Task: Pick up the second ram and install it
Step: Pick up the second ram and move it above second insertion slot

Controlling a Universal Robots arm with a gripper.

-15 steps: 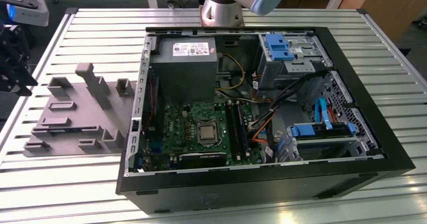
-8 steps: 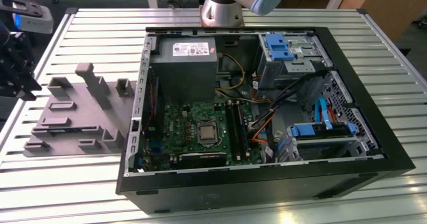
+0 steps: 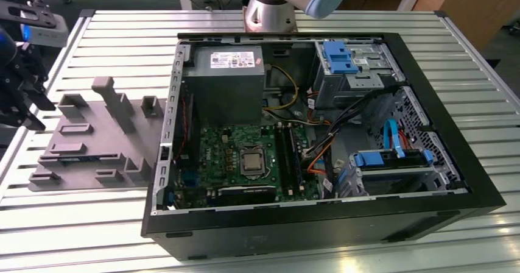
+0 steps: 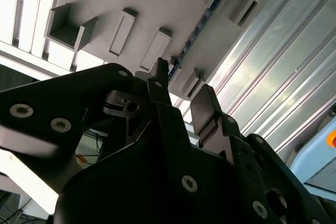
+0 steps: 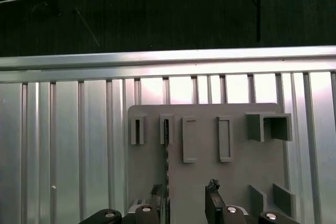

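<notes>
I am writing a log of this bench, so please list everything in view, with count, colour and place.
ram: one, dark, edge-on in the holder, near the gripper
holder: one, grey, on the table, at the exterior view's left of the case
case: one, black, open, on the table
motherboard: one, green, inside the case
power supply: one, grey, inside the case, beside the motherboard
brackets: two, blue, inside the case at the exterior view's right
table: one, silver, slatted
arm: one, grey, behind the case
gripper: one, black, open, over the holder
</notes>
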